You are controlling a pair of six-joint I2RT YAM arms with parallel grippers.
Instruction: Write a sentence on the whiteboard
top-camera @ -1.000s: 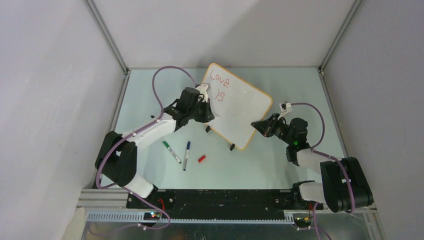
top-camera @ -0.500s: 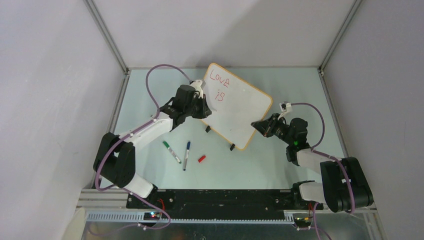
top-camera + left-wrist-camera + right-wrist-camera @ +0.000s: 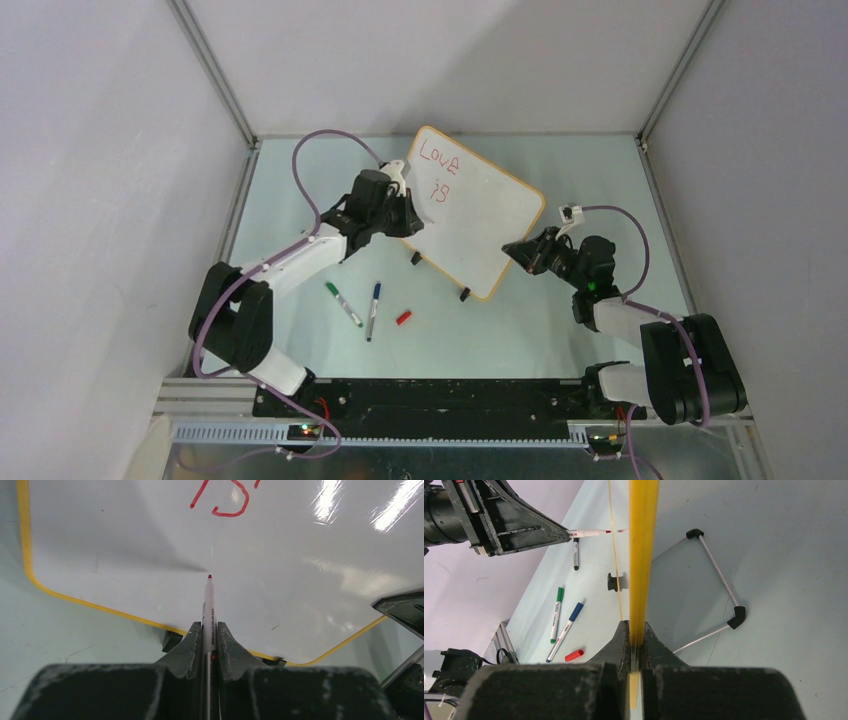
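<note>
Pale-green desk (image 3: 540, 330): orange-framed white whiteboard (image 3: 480, 220) is pinched edgewise by right pincer (image 3: 635, 625); red-tipped white marker (image 3: 208, 600), gripped by left pincer (image 3: 208, 626), is pointed lengthwise at blank board below red handwritten "is" (image 3: 437, 192).

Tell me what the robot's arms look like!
The left arm and right arm have white tubes and chunky black joints. A thin purple cable runs along each. The left hand and right hand are dark grey, each with two pointed, scuffed fingers.

Green marker (image 3: 343, 305), blue marker (image 3: 373, 311), cap (image 3: 403, 317) lie before whiteboard (image 3: 480, 220).
</note>
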